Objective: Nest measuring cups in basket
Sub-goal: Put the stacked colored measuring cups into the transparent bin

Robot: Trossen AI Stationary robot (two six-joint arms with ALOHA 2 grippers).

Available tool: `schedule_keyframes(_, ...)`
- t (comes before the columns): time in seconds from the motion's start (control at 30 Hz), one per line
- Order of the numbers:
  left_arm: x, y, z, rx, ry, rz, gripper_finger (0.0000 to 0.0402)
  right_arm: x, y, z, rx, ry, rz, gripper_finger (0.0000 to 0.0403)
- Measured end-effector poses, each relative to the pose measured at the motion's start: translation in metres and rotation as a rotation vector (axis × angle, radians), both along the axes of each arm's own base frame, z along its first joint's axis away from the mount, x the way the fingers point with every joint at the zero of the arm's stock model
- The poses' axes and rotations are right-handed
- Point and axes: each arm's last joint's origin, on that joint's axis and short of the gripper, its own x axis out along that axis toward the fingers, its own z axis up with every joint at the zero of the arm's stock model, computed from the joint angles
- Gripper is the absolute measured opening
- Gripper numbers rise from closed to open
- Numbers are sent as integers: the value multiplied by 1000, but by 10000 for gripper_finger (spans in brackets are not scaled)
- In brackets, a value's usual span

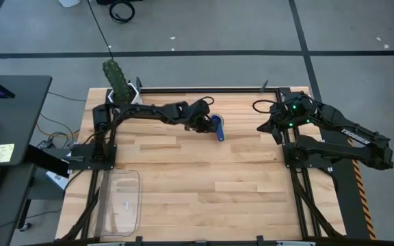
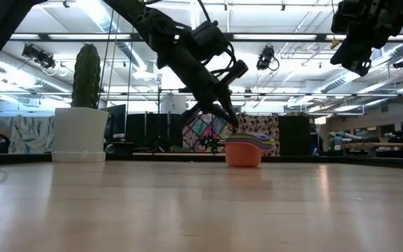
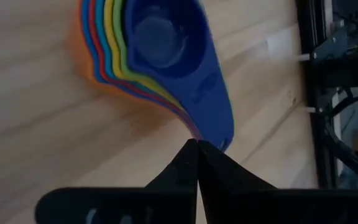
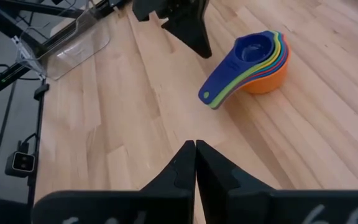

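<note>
cups [image 1: 217, 127] nested, upper centre, handles toward frame bottom | left gripper [image 1: 202, 124] just left, nearer, shut, empty | right gripper [image 1: 265, 127] shut, empty | basket [image 1: 120, 203] lower left

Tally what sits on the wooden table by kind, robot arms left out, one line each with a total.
Nested stack of plastic measuring cups, dark blue on top, orange at the bottom: 1
Clear plastic rectangular basket: 1
White pot with a green cactus: 1
Total: 3
</note>
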Motion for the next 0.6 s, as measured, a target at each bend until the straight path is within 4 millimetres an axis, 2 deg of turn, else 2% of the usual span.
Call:
schedule_keyframes(0.3, 2, -6, -1, -72, -6, -19, 4, 0, 0, 0, -2, 0, 0, 14)
schedule_keyframes(0.6, 3, -10, -2, -118, -1, 62, 6, 0, 0, 0, -2, 0, 1, 14)
